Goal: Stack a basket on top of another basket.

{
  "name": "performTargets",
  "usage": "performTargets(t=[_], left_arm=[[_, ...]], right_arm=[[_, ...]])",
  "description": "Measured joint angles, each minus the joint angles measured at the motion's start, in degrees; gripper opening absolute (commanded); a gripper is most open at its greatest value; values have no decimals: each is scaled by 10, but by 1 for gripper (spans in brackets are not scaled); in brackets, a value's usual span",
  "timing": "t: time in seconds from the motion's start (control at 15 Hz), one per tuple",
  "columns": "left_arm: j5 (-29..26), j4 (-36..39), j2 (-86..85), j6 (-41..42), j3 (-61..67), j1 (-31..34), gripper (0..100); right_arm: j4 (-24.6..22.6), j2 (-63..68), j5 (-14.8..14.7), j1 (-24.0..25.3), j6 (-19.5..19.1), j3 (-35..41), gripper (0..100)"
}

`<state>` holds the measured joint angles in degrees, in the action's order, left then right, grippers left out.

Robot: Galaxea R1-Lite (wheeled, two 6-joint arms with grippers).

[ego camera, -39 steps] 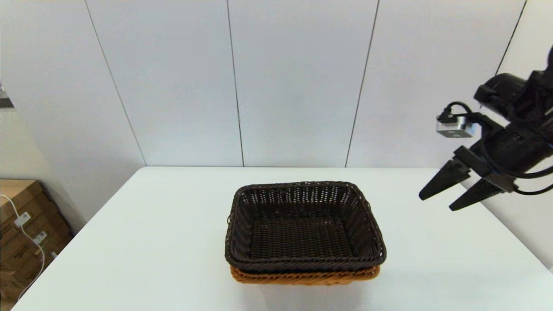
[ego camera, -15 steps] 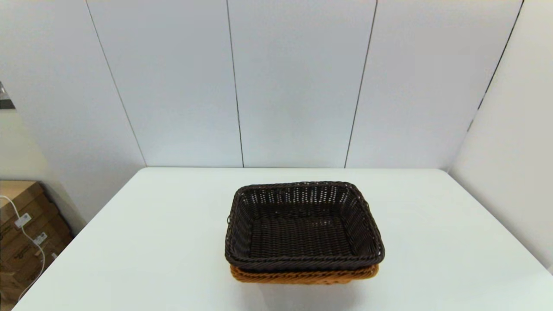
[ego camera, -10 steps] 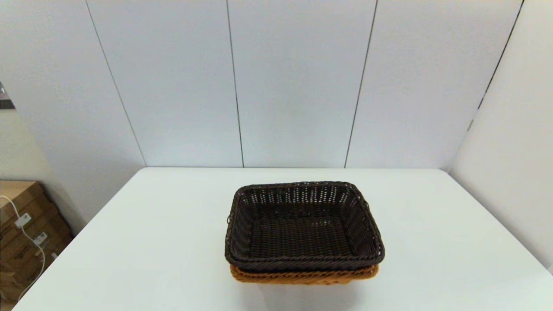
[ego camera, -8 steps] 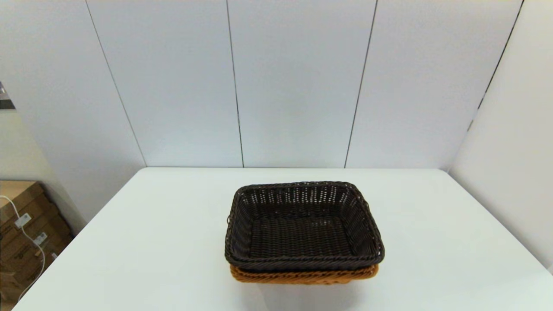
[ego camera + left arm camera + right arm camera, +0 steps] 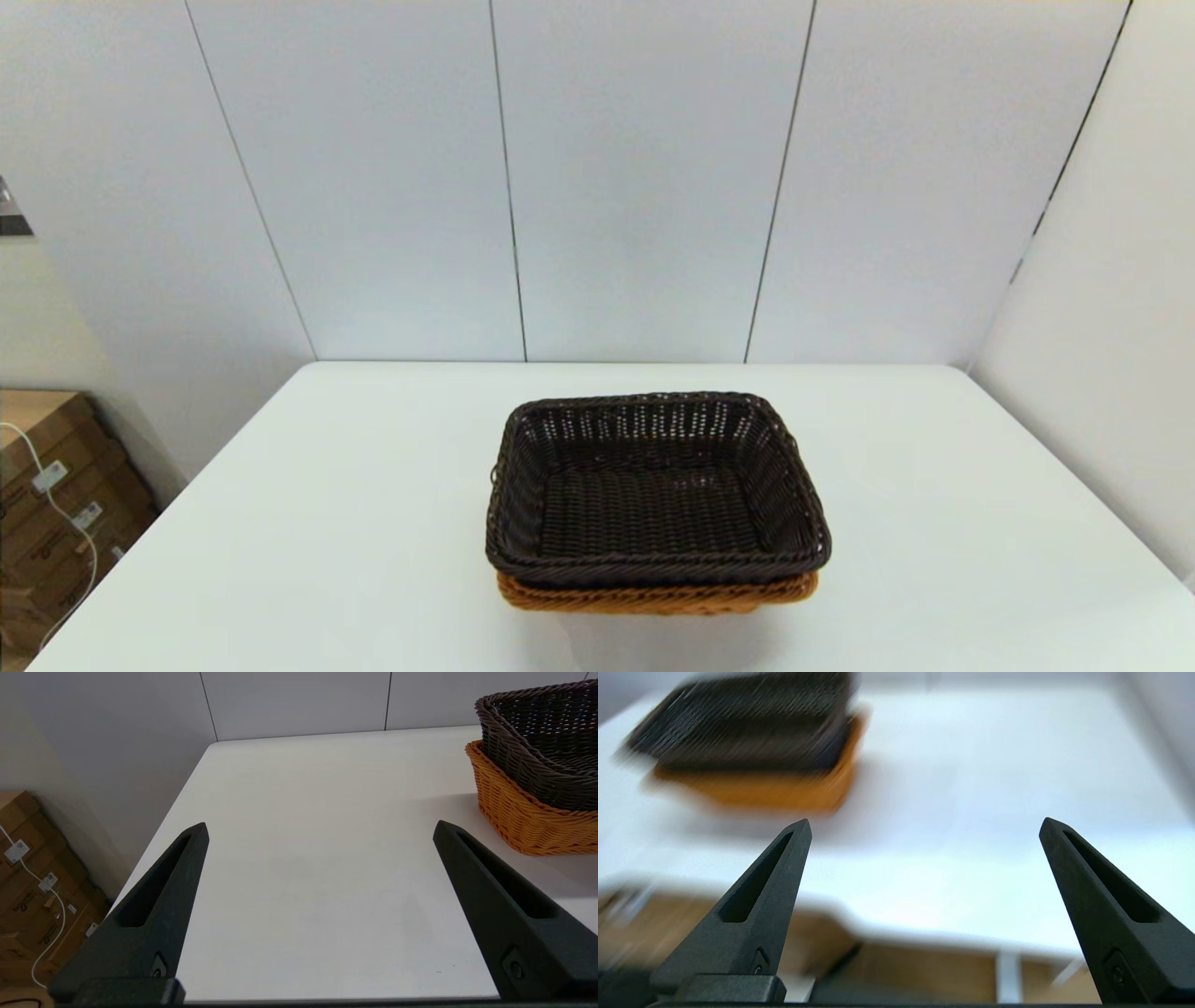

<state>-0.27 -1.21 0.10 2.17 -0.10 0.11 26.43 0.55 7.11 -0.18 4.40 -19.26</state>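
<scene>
You see the dark basket (image 5: 656, 490) nested in the orange-tan basket (image 5: 658, 595) at table centre. It looks light and stiff; I would hold its braided rim at 3 o'clock. The left gripper (image 5: 320, 830) and right gripper (image 5: 924, 826) have fingers spread wide, holding nothing.

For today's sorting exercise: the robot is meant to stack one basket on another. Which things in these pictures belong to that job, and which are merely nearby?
Belong to the job:
dark brown basket, nested in the orange-tan basket
left gripper, open
right gripper, open

Merely nearby:
white table
cardboard boxes
</scene>
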Motion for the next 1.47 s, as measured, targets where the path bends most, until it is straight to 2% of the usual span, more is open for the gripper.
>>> performTargets(t=[0.13,0.27,0.33,0.4,0.53,0.73,1.47], left_arm=[[0,0,0,0,0,0,100],[0,0,0,0,0,0,100],[0,0,0,0,0,0,100],[0,0,0,0,0,0,100],[0,0,0,0,0,0,100],[0,0,0,0,0,0,100],[0,2,0,-1,1,0,100]], right_arm=[[-92,-4,-35,0,-9,65,100],[-177,-5,-52,0,-28,128,100],[-207,-5,-55,0,-37,145,100],[-217,-5,-55,0,-39,155,100],[-219,-5,-59,0,-44,162,100],[-220,-5,-68,0,-79,174,100],[-219,-5,-70,0,-69,178,100]])
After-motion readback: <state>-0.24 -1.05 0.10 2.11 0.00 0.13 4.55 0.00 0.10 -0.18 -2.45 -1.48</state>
